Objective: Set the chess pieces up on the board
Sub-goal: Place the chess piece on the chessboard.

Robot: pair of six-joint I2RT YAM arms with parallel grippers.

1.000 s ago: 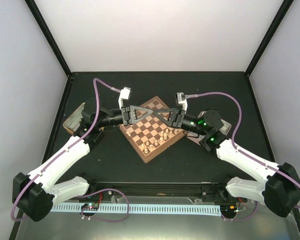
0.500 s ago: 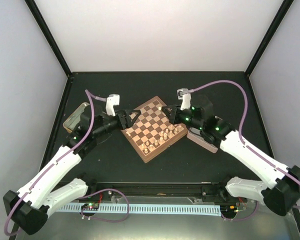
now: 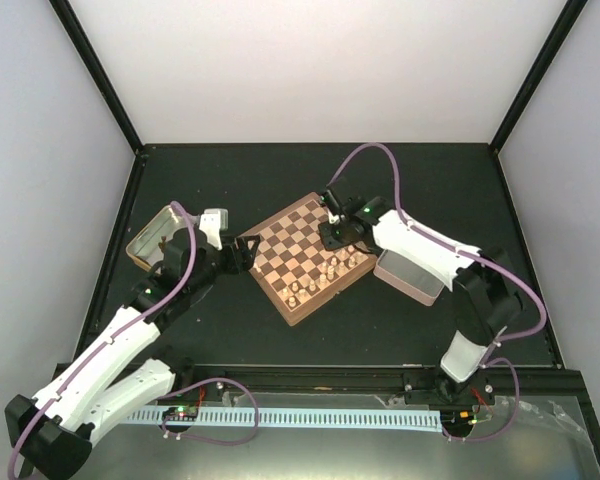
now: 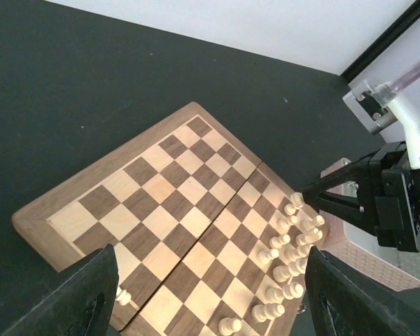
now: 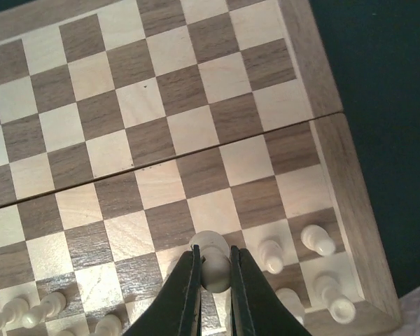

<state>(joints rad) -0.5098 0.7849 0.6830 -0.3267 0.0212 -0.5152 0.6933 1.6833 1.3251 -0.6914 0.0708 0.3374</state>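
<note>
One board (image 3: 285, 255) lies on the dark surface (image 3: 380, 330), turned corner-on to me. Along its near right edge stand the chess pieces (image 4: 280, 255), cream, well over a dozen (too crowded for an exact count), in roughly two rows. One more stands alone by the board's near left edge.

There are two tins: a pinkish tin (image 3: 410, 280) just off the board's right edge, and a tan tin (image 3: 152, 238) well off its left corner. What either holds I cannot tell.

I have two tools. My left tool (image 3: 244, 250) hangs beside the board's left corner, jaws spread wide with nothing between them. My right tool (image 5: 214, 257) is over the far end of those rows, pinched tight on one cream piece (image 5: 208, 242) (whether its foot touches the board I cannot tell).
</note>
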